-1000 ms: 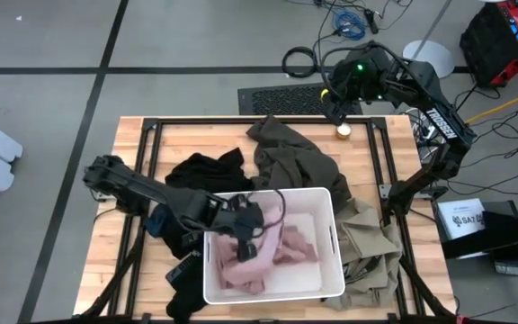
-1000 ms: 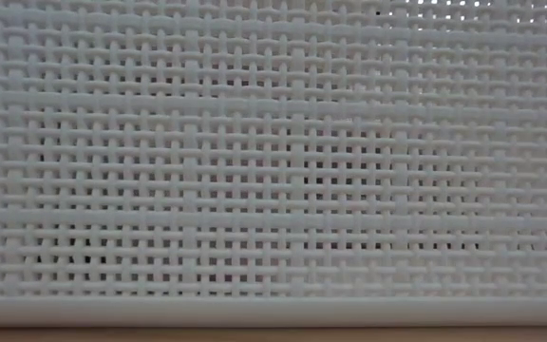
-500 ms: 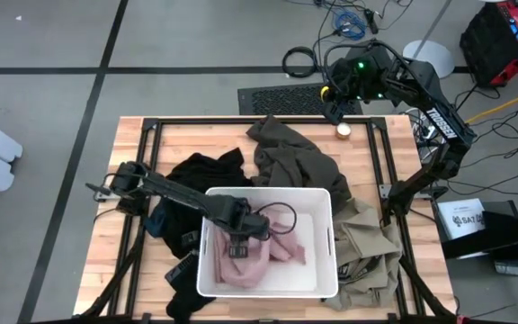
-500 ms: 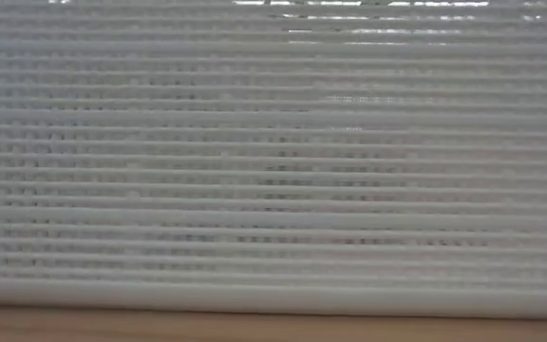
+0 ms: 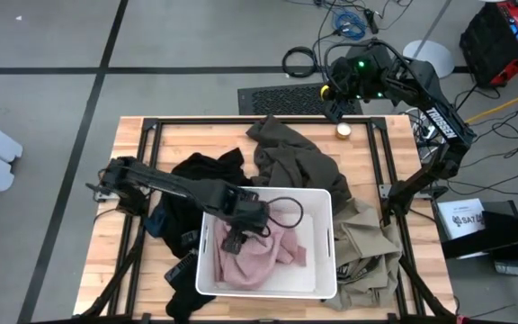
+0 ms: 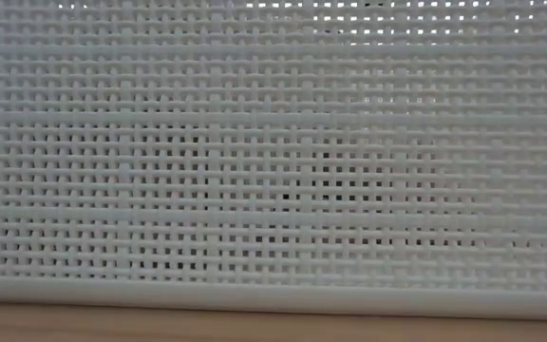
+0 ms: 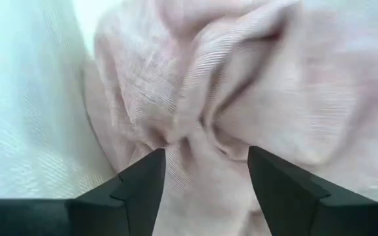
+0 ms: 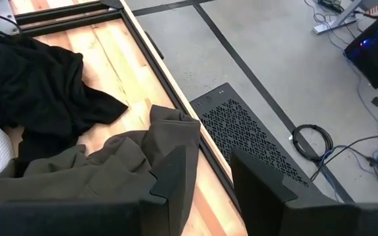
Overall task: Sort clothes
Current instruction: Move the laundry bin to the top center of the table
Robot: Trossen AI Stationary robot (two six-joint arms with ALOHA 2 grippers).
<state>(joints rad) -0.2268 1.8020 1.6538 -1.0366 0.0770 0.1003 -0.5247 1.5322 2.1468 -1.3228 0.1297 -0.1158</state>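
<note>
A pale pink garment (image 5: 257, 258) lies heaped in the left half of the white bin (image 5: 327, 236). My left gripper (image 5: 235, 239) reaches into the bin from the table's left and points down at it. It is open, with a bunched fold of the pink cloth (image 7: 205, 124) just ahead of its fingers. An olive-green garment (image 5: 286, 155) and a black one (image 5: 201, 173) lie on the table beyond the bin. A khaki one (image 5: 367, 245) lies at its right. My right gripper (image 8: 215, 187) hovers open above the table's far right edge (image 5: 335, 103). My left gripper comes at the pink garment from above with its two fingers (image 7: 143, 180) on either side of a gathered fold (image 7: 195, 141) at the top of the heap. Whether the fingers touch the cloth, I cannot tell. The garment rests on the bin's floor.
More dark clothes (image 5: 180, 274) lie at the bin's left and near-left corner. The bin's woven wall (image 6: 273, 171) fills the low view. A small round object (image 5: 343, 130) sits near the far right edge. Bare wood shows at the far left.
My left gripper has gone down into the bin with the pink garment, drawing slightly toward the table's left. The garment, which trailed toward the bin's right, has sunk into a broader heap on the bin's floor. The bin has slid a little toward the table's left.
</note>
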